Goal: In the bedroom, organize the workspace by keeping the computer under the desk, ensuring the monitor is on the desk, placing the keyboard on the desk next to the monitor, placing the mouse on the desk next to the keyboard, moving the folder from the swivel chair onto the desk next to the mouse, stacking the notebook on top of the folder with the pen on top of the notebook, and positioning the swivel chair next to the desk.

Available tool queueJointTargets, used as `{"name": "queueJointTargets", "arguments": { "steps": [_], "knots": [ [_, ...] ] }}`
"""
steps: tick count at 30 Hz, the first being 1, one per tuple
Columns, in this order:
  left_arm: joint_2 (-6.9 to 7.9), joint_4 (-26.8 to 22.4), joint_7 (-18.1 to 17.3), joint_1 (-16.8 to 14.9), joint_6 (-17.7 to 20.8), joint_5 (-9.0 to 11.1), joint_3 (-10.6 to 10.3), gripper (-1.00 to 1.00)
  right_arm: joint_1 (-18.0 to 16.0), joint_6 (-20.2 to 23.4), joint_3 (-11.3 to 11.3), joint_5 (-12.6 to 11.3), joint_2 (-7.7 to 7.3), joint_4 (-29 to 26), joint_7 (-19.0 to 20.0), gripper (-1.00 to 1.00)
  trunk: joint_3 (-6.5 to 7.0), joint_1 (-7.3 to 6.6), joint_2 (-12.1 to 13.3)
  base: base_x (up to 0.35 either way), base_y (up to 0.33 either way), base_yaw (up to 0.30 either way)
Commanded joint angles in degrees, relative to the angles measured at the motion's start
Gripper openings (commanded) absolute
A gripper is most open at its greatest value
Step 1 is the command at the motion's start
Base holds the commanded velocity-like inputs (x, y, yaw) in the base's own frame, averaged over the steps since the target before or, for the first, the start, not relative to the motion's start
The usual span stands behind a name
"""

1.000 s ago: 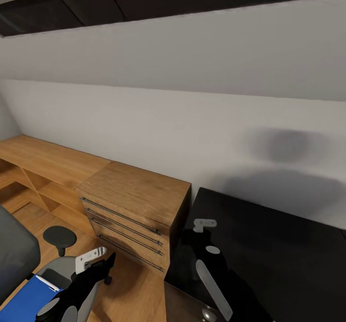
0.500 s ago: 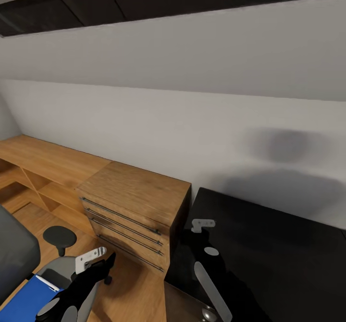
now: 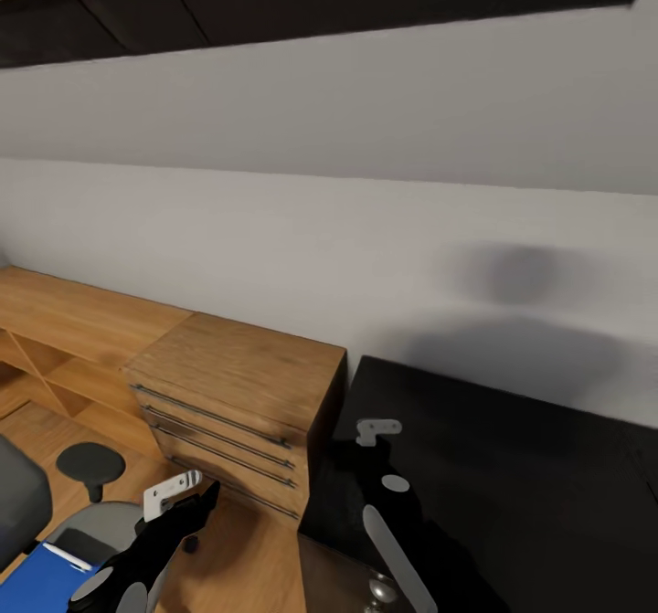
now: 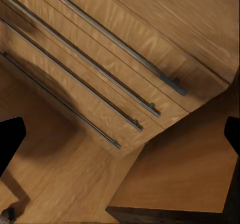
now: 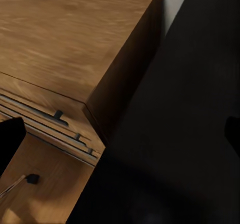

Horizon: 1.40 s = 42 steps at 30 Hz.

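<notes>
The desk (image 3: 512, 476) has a glossy black top and stands at the lower right against the white wall. At the lower left is the swivel chair (image 3: 96, 526), with a grey seat and back and a round black armrest (image 3: 90, 460). The blue folder (image 3: 37, 578) lies on its seat, with a white pen on top. My left gripper (image 3: 196, 492) hangs open above the floor between the chair and the dresser; in its wrist view the fingers (image 4: 10, 141) stand far apart. My right gripper (image 3: 370, 449) is over the desk's left end, open (image 5: 120, 134) and empty.
A light-wood dresser (image 3: 242, 375) with long bar handles (image 4: 107, 86) stands between the chair and the desk, almost touching the desk's side. A low wooden shelf unit (image 3: 64, 321) runs left along the wall. A silver drawer knob (image 3: 379, 587) shows below the desk edge.
The whole picture has shifted: the dresser, chair and folder sit further left and lower in the head view, so the camera turned right. Both arms hold the same pose.
</notes>
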Motion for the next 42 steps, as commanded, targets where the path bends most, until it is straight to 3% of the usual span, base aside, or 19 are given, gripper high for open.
{"name": "queueJointTargets", "arguments": {
  "steps": [1,22,30,42],
  "knots": [
    [-0.03,-0.12,0.35,0.0,0.28,0.61,0.05,1.0,-0.06,0.14,0.15,-0.45,-0.02,-0.03,-0.48,1.0,-0.01,-0.01,-0.06,-0.248,0.0,-0.213],
    [-0.01,-0.12,0.35,0.0,0.28,0.64,0.05,1.0,-0.06,-1.91,0.56,-0.21,0.54,3.15,-0.27,1.0,1.22,-0.01,-0.06,-0.329,0.0,-0.215],
    [0.05,-0.12,0.35,0.0,0.28,0.61,0.07,1.0,-0.06,-2.86,2.57,-0.14,0.67,4.87,-0.24,1.0,1.69,-0.01,-0.06,-0.334,0.001,-0.215],
    [0.06,-0.12,0.35,0.0,0.28,0.61,0.12,1.0,-0.06,-4.86,3.22,-0.03,0.6,5.45,-0.24,1.0,2.39,-0.01,-0.06,-0.334,0.091,-0.195]
  ]
}}
